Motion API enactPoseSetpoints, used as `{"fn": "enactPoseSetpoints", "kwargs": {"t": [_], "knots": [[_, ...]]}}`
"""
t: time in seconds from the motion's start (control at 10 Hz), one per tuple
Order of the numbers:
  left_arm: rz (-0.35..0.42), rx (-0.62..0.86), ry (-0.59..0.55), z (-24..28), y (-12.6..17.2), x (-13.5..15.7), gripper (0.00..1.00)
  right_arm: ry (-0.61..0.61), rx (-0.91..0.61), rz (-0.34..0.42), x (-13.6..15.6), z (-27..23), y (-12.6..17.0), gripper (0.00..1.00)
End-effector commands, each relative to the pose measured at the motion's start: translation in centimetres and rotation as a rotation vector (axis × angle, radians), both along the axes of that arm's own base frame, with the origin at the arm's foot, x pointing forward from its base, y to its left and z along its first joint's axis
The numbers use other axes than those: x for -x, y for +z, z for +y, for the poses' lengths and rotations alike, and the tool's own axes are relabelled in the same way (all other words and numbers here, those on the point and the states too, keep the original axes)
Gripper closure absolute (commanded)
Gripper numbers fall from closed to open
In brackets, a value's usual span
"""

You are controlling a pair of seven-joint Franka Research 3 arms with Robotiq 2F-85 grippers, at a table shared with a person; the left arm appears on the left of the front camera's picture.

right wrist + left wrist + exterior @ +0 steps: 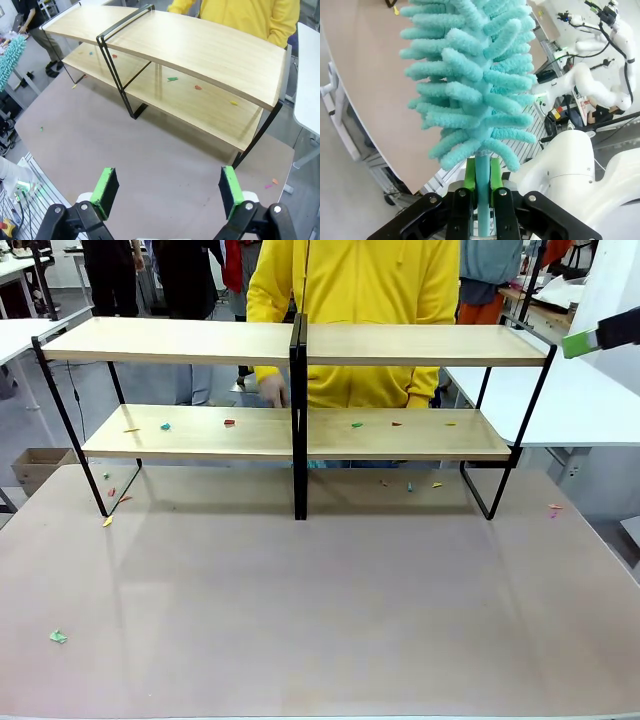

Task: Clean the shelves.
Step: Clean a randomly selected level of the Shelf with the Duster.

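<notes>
Firmly closed, the left tool grips a soft, light duster by its stiff handle. Ahead of the wide-open, empty right tool, the shelves look rigid but light; steady them by the black frame.

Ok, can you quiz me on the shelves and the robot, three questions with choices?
1. Where on the shelves do the paper scraps lie? A) top boards B) lower boards C) hanging off the frame
2. What colour is the duster? A) teal B) red C) black
3. How is the right tool? A) open, empty B) shut on a cloth C) holding a scrap
1 B: scraps dot the lower boards. 2 A: its strands are teal. 3 A: its jaws stand wide apart.
</notes>
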State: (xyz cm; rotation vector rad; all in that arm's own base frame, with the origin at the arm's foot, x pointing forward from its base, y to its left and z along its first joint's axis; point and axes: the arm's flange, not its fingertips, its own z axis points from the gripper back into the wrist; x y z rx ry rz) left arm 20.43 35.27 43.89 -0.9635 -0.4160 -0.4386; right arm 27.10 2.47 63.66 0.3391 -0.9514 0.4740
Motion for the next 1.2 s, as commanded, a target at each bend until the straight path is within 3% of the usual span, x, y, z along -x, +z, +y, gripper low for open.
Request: {"fn": "enactPoseSetpoints", "kwargs": {"t": [0.0,0.4,0.6,0.7,0.8,0.9,1.1], "knots": [[-0.013,0.012,-0.014,-0.2,-0.3,0.8,0.88,0.001,-0.002,0.0,0.0,0.0,0.0,0.0],[0.0,0.006,0.005,0.0,-0.3,0.4,0.88,0.001,-0.002,0.0,0.0,0.0,0.0,0.0],[-0.031,-0.185,-0.317,-2.9,-0.3,1.3,0.88,0.001,-0.002,0.0,0.0,0.0,0.0,0.0],[0.045,-0.353,-0.429,-4.4,-0.7,1.7,0.88,0.001,-0.002,0.0,0.0,0.0,0.0,0.0],[0.068,-0.444,-0.553,-5.4,-1.1,1.8,0.88,0.001,-0.002,0.0,0.0,0.0,0.0,0.0],[0.124,-0.524,-0.584,-6.6,-1.5,1.4,0.88,0.001,-0.002,0.0,0.0,0.0,0.0,0.0],[0.156,-0.556,-0.578,-11.0,-1.3,-0.2,0.88,0.001,-0.002,0.0,0.0,0.0,0.0,0.0]]}}
